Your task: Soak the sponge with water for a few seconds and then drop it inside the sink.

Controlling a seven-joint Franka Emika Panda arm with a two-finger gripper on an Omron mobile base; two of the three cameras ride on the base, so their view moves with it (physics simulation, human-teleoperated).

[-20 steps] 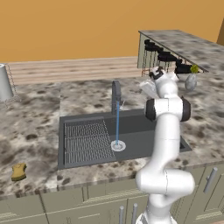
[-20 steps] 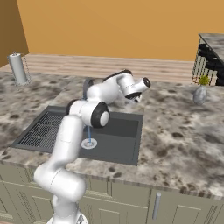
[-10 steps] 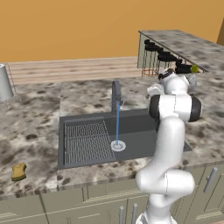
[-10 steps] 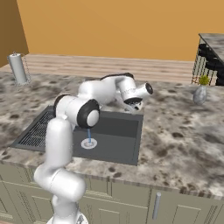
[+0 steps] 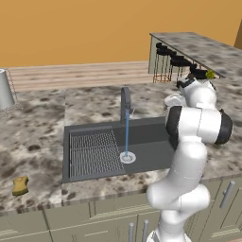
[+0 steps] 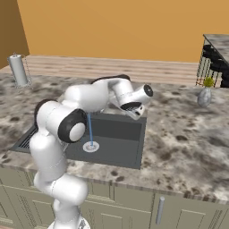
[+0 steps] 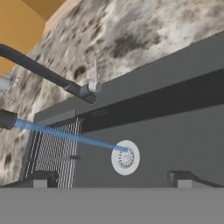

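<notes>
The sponge (image 5: pixel 20 185) is seen on the counter (image 5: pixel 38 137) at the near left, well apart from the sink (image 5: pixel 146 142). Further in, the water (image 5: pixel 126 134) is seen falling from the faucet (image 5: pixel 124 101) onto the drain (image 5: pixel 127 157), right of the grate (image 5: pixel 92 151). The end effector (image 6: pixel 134 109) is held over the sink's right part, jaws spread wide, nothing gripped. A paper towel roll is placed far left.

Kitchen, rendered. Speckled granite counter (image 5: pixel 42 127) with recessed dark sink (image 5: pixel 146 137), faucet (image 5: pixel 125 101) running water (image 5: pixel 126 137), cabinet fronts with handles (image 6: pixel 159 210) below, bar stools (image 5: pixel 172 64) at raised counter behind, orange walls.
</notes>
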